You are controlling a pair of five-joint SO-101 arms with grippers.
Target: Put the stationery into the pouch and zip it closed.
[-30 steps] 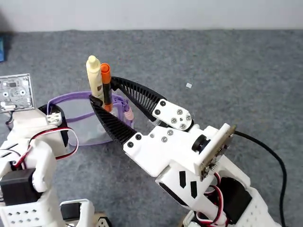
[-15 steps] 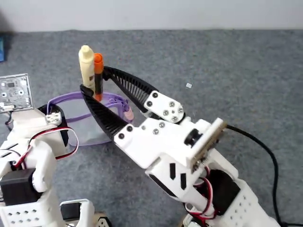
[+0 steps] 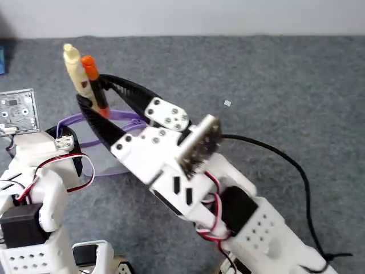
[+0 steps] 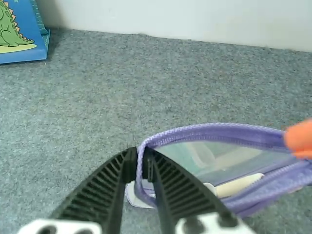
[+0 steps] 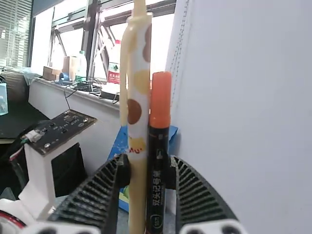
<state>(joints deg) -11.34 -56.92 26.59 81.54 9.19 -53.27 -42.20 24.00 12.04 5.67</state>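
The right gripper (image 3: pixel 91 98) has swung across to the left over the last second, carrying its two pens with it. They now lean to the left above the far-left end of the pouch (image 3: pixel 101 157), where before they stood near upright over its right end.

Nearest the camera in the high view, the left arm sits low at the table's near-left corner. Its gripper (image 4: pixel 141 157) has its jaws closed narrowly on the pouch's purple zipper edge (image 4: pixel 209 131). Judging by the gaping rim, this pinch is there to lift the edge and hold the mouth open. The translucent pouch lies on the grey table covering (image 3: pixel 274 85) just beyond that arm. Through its wall a pale stick-like item (image 4: pixel 239 184) shows inside, though what it is cannot be told.

Farther on, the right gripper's black ribbed fingers (image 5: pixel 192 195) squeeze the spotted cream pen (image 3: pixel 76 71) and the orange marker (image 3: pixel 91 74) side by side. They hold the pair partway down the barrels, with the caps up. Holding them as a bundle likely lets both go in at once. They hang above the pouch, not yet inside it, so insertion and zipping are both left to do.

Beyond the pouch a blue dinosaur-print box (image 4: pixel 19 29) rests against the white wall.
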